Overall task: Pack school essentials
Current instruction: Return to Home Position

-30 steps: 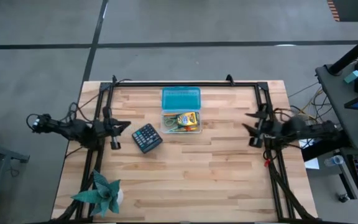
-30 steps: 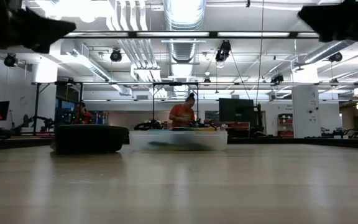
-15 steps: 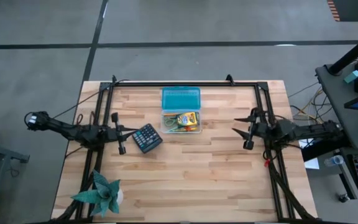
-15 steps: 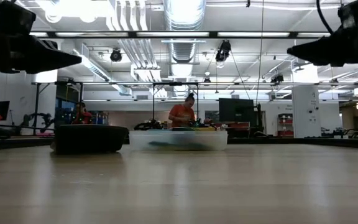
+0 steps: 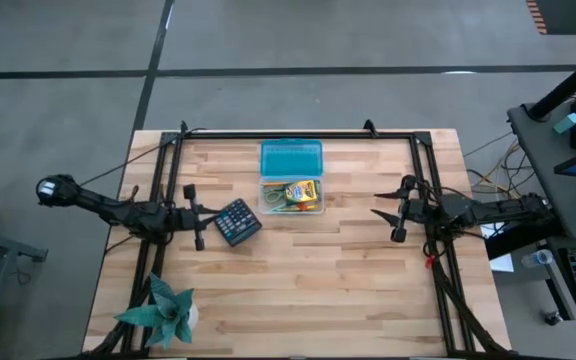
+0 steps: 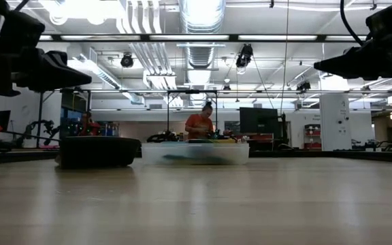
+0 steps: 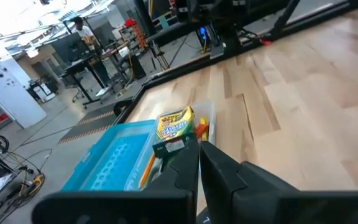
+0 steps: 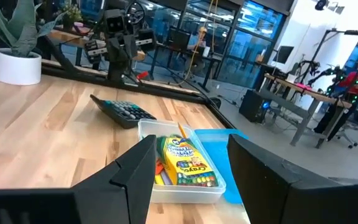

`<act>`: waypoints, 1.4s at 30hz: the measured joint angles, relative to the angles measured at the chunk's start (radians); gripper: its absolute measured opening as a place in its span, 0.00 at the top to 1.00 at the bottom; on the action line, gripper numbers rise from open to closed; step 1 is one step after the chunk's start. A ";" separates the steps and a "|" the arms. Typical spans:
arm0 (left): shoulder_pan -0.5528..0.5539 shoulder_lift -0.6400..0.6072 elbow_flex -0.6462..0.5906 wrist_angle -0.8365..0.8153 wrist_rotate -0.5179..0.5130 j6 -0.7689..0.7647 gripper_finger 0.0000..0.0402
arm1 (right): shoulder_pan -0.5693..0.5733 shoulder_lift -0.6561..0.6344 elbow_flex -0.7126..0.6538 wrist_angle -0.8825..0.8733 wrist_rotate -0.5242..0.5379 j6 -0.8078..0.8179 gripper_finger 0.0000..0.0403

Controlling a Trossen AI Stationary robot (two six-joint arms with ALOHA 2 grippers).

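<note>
Pale wood planks make up the surface [image 5: 308,290], framed by a dark rail, with a polished grey floor around it. Toward the far middle sits the clear supply box [image 5: 262,198], its blue lid [image 5: 291,160] thrown open and lying flat behind it. Inside, the yellow-green crayon pack [image 5: 302,190] lies on top, label up. Orange, yellow and green pieces are tucked beside and under it, too jumbled for me to sort one from another. A pencil tip [image 8: 181,130] pokes up past the pack at the calculator end.

Just beside the box lies a dark calculator [image 5: 236,221], flat and turned at an angle. A green spiky plant [image 5: 163,310] in a white pot stands at the near corner on the left side.

The left gripper [image 5: 206,212] hangs above the surface close to the calculator, aimed toward the box. From its wrist camera the two fingers [image 7: 229,177] are pressed together and hold nothing. The right gripper [image 5: 391,208] hovers well apart from the box on the other side, also facing it. Its fingers [image 8: 135,171] are partly open and empty, and between them the box shows.

Far off in the room behind, a person in an orange top [image 6: 199,124] stands at a bench.
</note>
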 joint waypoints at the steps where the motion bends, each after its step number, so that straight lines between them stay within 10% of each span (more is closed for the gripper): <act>1: 0.000 0.006 0.000 0.000 0.000 0.000 1.00 | 0.000 0.000 0.000 -0.001 0.000 0.000 0.53; 42: 0.000 0.075 -0.002 0.000 0.000 0.000 1.00 | 0.000 0.000 -0.001 -0.004 0.000 0.000 0.53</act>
